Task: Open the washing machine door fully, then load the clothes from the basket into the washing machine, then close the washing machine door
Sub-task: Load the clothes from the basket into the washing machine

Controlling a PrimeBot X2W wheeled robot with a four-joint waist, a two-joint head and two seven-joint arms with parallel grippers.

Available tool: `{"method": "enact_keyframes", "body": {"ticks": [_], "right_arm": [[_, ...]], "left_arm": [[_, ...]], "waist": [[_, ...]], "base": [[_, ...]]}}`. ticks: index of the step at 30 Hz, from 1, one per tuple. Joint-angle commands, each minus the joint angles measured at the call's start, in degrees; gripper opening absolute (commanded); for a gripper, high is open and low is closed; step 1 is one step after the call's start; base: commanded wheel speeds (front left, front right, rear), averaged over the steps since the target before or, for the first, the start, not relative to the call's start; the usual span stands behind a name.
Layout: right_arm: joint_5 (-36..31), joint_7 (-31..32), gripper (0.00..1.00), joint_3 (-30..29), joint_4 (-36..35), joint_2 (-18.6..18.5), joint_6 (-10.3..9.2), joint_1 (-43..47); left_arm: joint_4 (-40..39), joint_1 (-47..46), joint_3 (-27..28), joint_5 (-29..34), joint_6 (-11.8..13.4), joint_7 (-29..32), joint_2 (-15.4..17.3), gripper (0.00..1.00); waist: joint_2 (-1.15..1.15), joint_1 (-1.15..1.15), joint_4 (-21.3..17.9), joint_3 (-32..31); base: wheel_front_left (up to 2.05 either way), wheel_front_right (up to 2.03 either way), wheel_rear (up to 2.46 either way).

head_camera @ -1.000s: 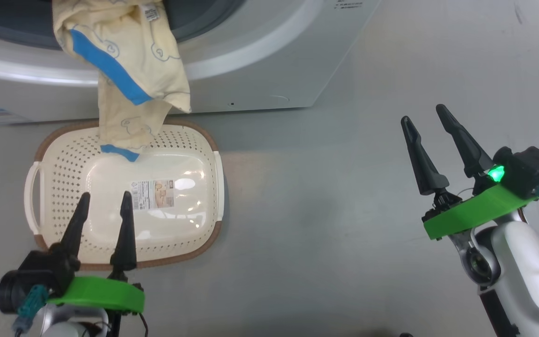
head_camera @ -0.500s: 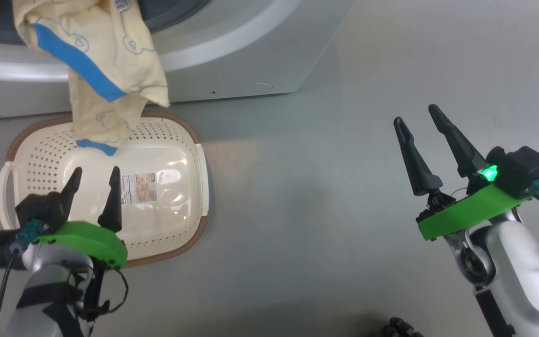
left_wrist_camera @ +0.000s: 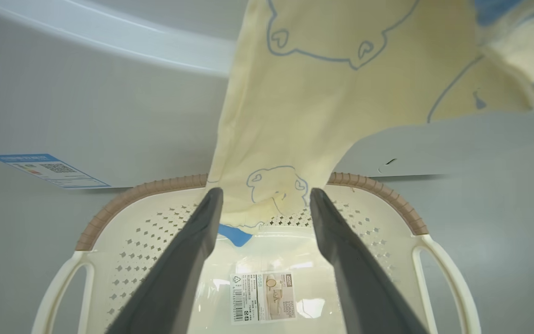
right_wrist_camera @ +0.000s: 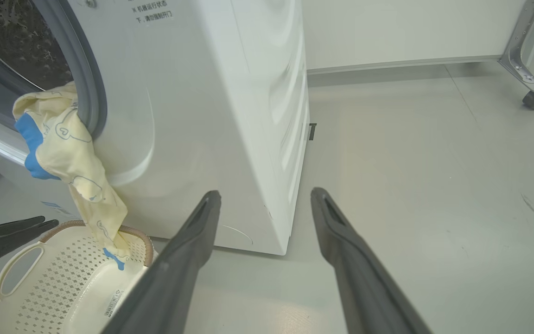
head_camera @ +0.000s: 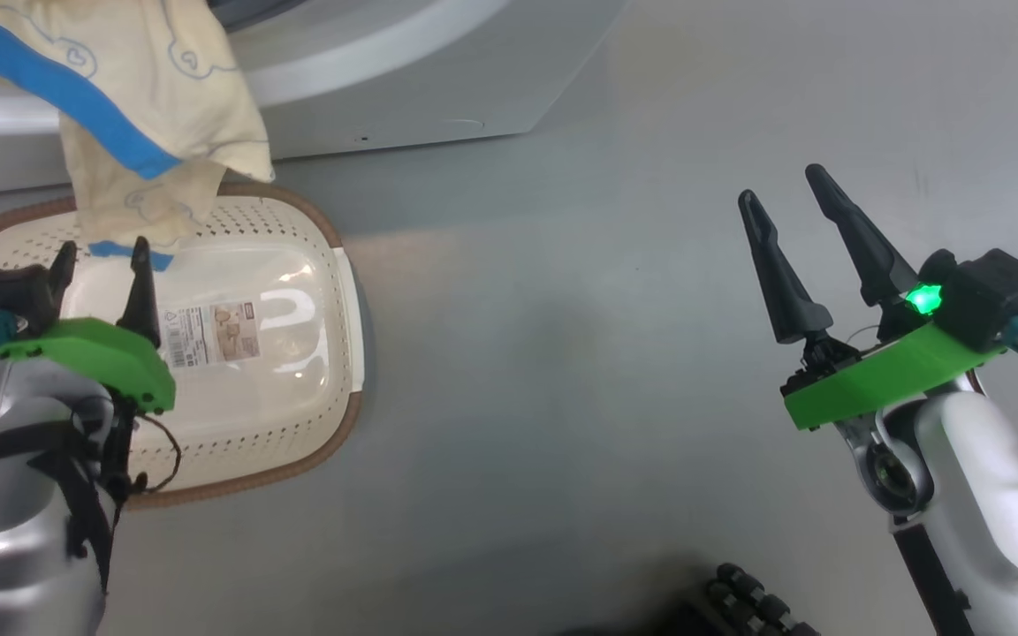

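Left jaws wide, advanced to clothes [left_wrist_camera: 295, 116] hem over basket [left_wrist_camera: 369, 185]; right jaws wide.

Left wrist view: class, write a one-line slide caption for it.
Open left gripper poised at the clothes hanging from the washing machine into the basket.

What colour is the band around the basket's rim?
Brown: the rim band on the cream-white basket, clearest in the left wrist view.

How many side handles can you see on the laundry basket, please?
2: one white handle on the basket's left end in the left wrist view, the other on its right end. None seems hidden.
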Motion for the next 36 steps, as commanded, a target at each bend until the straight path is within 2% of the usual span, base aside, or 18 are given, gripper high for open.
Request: {"method": "enact_keyframes", "body": {"ticks": [1, 8, 16, 29, 36], "right_arm": [[0.25, -0.37, 1.00, 0.81, -1.69, -0.45, 0.57, 0.12], [-0.22, -0.37, 1.00, 1.14, -2.42, -1.13, 0.57, -1.39], [-0.34, -0.37, 1.00, 0.87, -2.72, -0.74, 0.57, -1.61], [-0.44, -0.37, 1.00, 1.37, -2.92, -0.31, 0.57, -2.73], [-0.58, -0.37, 1.00, 1.34, -2.85, -0.13, 0.57, -2.74]], "left_arm": [[0.10, -0.80, 1.33, -0.47, -0.02, -0.88, 2.53, 1.00], [9.09, -8.52, 0.29, -0.67, -0.28, -1.68, 5.82, 1.00], [14.74, -14.22, -0.71, -0.38, -0.34, -2.15, 8.17, 1.00], [19.16, -20.86, -3.72, 0.17, -0.41, -2.29, 7.94, 1.00], [15.87, -20.96, -8.12, -0.93, -0.43, -2.31, 6.79, 1.00]], "waist": [[0.00, 0.00, -0.49, 0.74], [0.00, 0.00, -2.04, 3.62], [0.00, 0.00, -3.02, 5.82], [0.00, 0.00, -4.15, 9.17], [0.00, 0.00, -4.21, 9.63]], "base": [[0.00, 0.00, 0.00], [0.00, 0.00, 0.00], [0.00, 0.00, 0.00], [0.00, 0.00, 0.00], [0.00, 0.00, 0.00]]}}
